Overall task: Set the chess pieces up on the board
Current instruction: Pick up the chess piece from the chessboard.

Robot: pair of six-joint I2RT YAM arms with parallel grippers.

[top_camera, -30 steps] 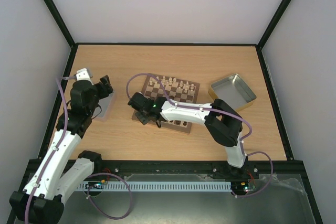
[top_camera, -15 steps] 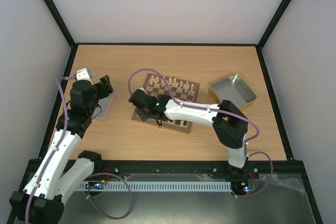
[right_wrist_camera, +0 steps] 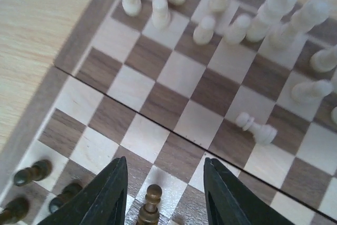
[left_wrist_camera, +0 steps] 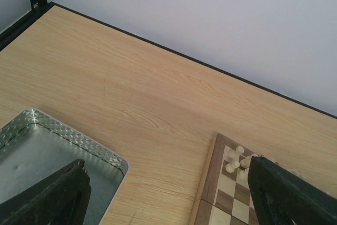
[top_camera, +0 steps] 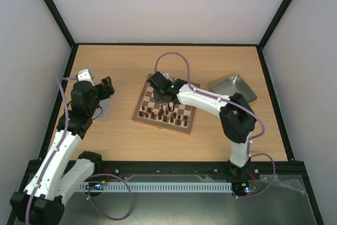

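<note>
My right gripper (right_wrist_camera: pixel 164 163) hangs open over the board (right_wrist_camera: pixel 79 35) — the toppled cream pawn (right_wrist_camera: pixel 256 128) lies ahead-right of it, long axis crosswise (left gripper (top_camera: pixel 107 86), also open, is well apart).

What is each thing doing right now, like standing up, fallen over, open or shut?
Left tool, open, holding nothing.
Right tool, open, over the board.
Dark pawn, upright between the right tool's jaws, not gripped.
Cream pawn, lying on its side.
Other cream pieces, upright.
Board, lying flat, unfolded.
Left tray, nothing in the part shown.
Right tray, looks empty.
</note>
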